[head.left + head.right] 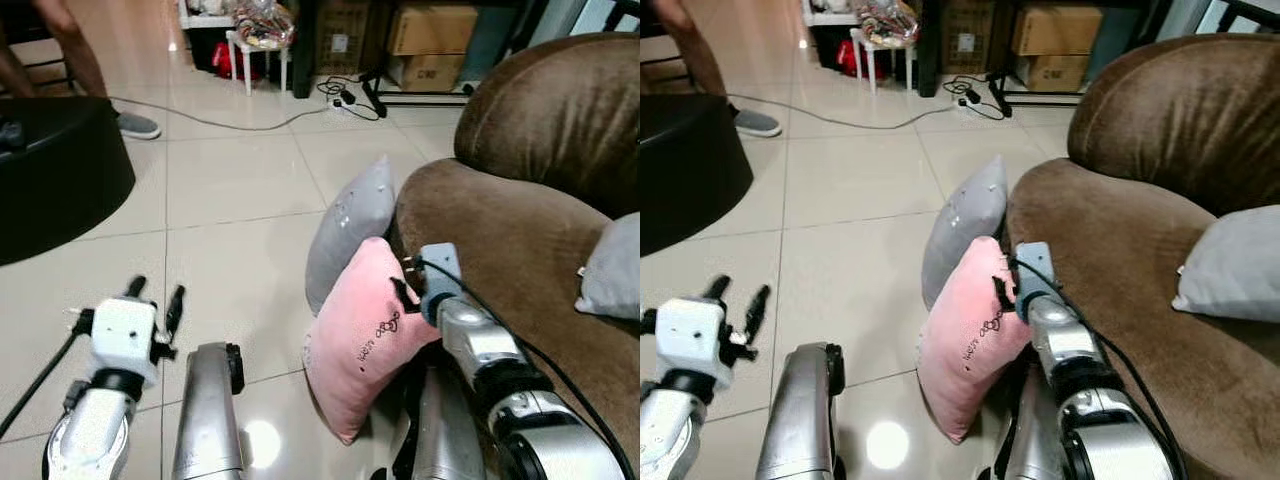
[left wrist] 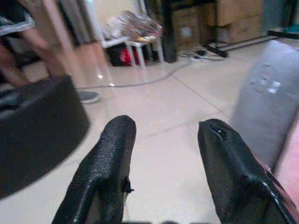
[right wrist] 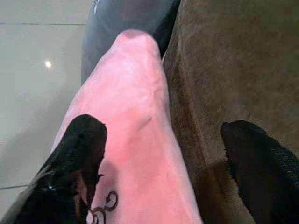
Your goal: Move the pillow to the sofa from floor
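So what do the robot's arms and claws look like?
Both arms are shiny silver tubes with black joints. The left claw has two long black fingers with a pebbly skin, on a white boxy wrist with a black cable trailing off. The right claw has the same black fingers, behind a blue-grey block, with a black cable running down the arm.

Open tile floor (image 1: 230, 190) left and far; pink pillow (image 1: 360, 335), grey pillow (image 1: 350, 225) wedged against sofa (image 1: 500, 240) right; black ottoman (image 1: 50, 175) far left.
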